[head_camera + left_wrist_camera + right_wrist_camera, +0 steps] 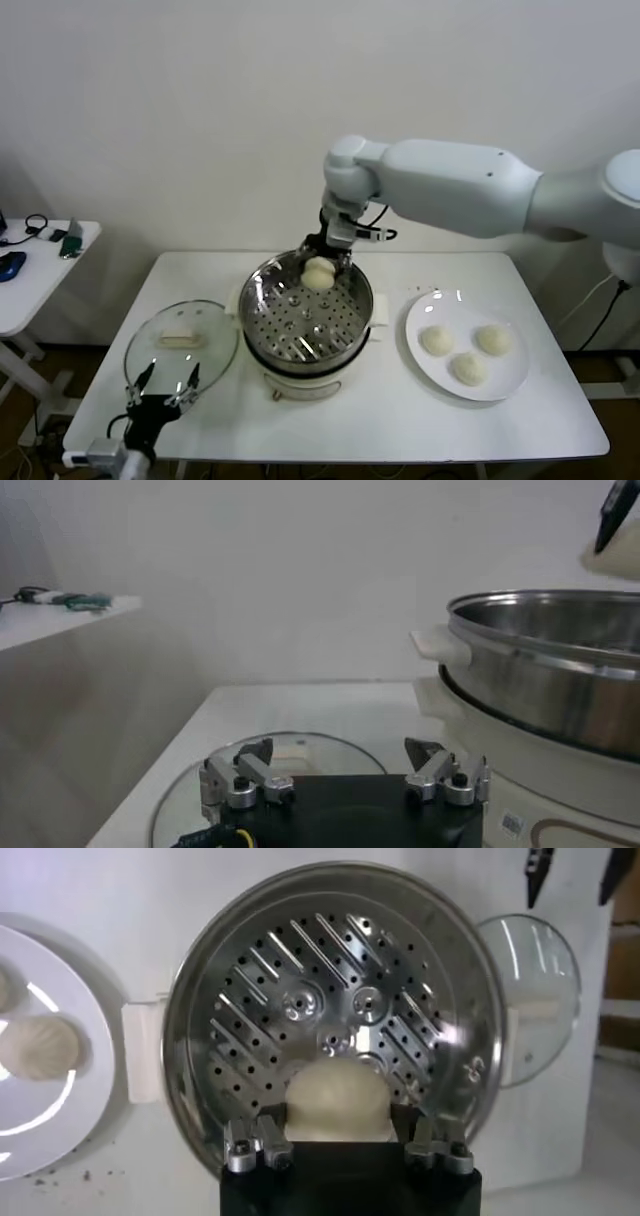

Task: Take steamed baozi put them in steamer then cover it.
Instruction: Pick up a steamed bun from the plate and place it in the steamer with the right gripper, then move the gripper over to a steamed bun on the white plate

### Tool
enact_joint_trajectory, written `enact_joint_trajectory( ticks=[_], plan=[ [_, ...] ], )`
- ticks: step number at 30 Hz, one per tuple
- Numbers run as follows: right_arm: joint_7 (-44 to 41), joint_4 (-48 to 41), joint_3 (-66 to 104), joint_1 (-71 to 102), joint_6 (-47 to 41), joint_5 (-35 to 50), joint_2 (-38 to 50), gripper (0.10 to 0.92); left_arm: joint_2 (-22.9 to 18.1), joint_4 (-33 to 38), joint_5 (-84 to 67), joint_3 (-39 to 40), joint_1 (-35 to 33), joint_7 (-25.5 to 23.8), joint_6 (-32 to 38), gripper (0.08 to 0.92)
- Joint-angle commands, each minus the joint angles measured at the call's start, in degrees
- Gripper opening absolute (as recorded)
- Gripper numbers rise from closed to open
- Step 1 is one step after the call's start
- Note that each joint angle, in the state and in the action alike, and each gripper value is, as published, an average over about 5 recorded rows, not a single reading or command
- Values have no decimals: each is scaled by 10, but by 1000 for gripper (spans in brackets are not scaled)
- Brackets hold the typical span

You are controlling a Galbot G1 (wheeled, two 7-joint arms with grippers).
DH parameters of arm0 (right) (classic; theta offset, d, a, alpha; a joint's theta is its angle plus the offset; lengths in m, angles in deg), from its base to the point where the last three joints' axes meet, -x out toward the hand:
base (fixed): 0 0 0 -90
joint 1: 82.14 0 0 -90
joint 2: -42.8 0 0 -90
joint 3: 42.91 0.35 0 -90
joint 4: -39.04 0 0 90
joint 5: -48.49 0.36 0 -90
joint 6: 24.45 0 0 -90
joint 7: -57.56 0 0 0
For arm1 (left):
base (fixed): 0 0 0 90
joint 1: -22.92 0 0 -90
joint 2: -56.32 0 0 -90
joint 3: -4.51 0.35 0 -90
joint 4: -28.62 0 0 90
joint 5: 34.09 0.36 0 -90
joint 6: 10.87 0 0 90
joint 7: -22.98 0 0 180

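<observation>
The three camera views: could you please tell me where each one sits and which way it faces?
Head view: on the robot's head, looking forward and down at the white table, steamer, plate and both arms.
Left wrist view: behind the open left hand, low over the cover, looking level past the steamer's side.
Right wrist view: above the right hand, looking down into the steamer; a baozi sits between its fingers.
Shared: all three show the steamer and cover.
</observation>
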Motion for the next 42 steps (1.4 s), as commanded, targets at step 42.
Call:
enact_joint_trajectory(
  ticks=[42],
  plan=[
    [-54,65,-301,-309,-292,453,197,823,-2,1,9,9,-1,2,5,823]
  ],
)
